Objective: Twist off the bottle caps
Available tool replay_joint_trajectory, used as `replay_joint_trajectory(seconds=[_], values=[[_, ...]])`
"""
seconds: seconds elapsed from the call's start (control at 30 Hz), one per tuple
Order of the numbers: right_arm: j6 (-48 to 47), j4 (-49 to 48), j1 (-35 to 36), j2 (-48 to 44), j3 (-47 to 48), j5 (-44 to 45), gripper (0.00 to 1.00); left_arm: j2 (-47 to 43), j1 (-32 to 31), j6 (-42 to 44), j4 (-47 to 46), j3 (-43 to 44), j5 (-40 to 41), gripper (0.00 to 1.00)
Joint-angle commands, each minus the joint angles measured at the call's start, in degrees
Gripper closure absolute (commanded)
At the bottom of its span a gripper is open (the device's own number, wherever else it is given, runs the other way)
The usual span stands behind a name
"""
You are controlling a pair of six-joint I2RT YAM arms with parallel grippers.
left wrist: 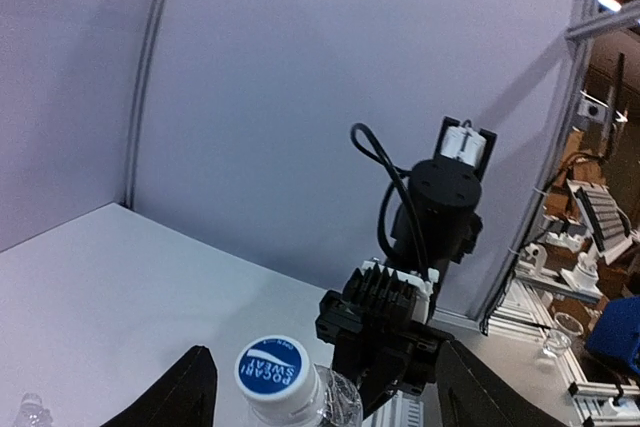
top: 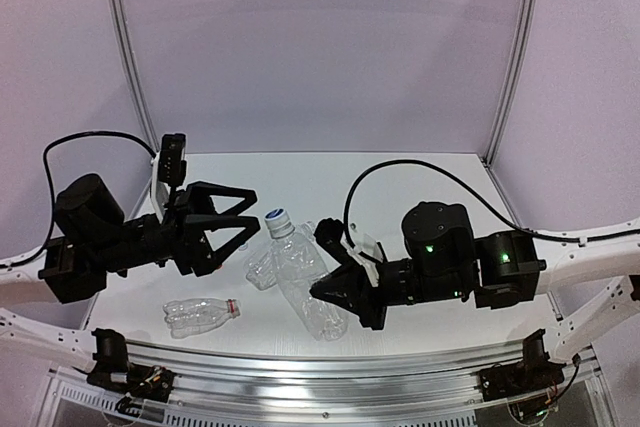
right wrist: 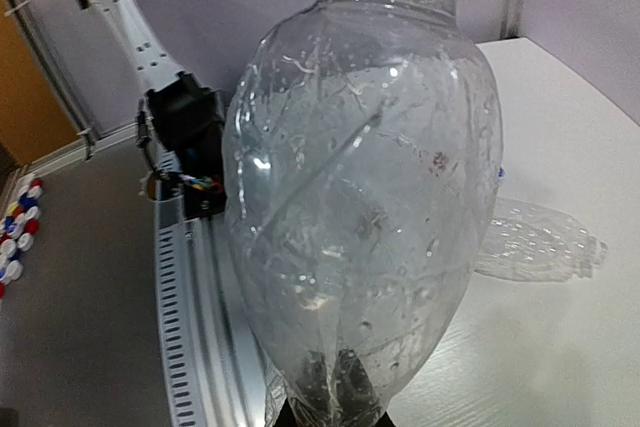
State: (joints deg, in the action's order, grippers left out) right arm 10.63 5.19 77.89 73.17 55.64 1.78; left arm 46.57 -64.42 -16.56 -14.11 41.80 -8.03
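Over white table (top: 300, 172), locate cap (top: 276, 215) on bottle (top: 300, 277), held tilted. Note right gripper (top: 325, 292) clamped low on bottle, likely bracing it against twist. Note left gripper (top: 250, 215) spread wide astride cap, apparently not touching; cap not yet off. Close squarely on cap before turning.

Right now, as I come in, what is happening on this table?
The right end effector is gripping the lower part of a large clear bottle and holds it tilted toward the left arm. The left end effector is open at the bottle's neck, with a finger on each side of the blue-topped cap and not touching it. The cap is on the bottle, so it is not yet unscrewed. Two smaller bottles lie on the table nearby.
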Motion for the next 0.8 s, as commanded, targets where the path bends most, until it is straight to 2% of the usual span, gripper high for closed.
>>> replay_joint_trajectory(seconds=[0.0, 0.1, 0.37, 0.6, 0.77], values=[[-1.80, -2.99, 0.01, -0.48, -0.86, -11.96, 1.00, 1.81, 0.27, 2.24, -2.21, 0.37, -10.41, 0.27], [-1.99, -3.10, 0.02, -0.23, -0.83, -13.38, 1.00, 2.92, 0.35, 1.97, -2.93, 0.43, -10.67, 0.29], [-2.17, -3.01, -0.02, 0.09, -0.71, -14.26, 1.00, 4.65, 0.41, 0.93, -5.11, 0.30, -11.37, 0.43], [-2.24, -2.78, 0.01, 0.25, -0.45, -13.94, 1.00, 5.97, 0.38, 0.47, -5.41, 0.90, -11.57, 0.67], [-2.03, -2.83, -0.01, -0.41, -0.82, -11.91, 1.00, 6.77, 0.36, -0.08, -5.32, 1.46, -11.78, 0.76]])
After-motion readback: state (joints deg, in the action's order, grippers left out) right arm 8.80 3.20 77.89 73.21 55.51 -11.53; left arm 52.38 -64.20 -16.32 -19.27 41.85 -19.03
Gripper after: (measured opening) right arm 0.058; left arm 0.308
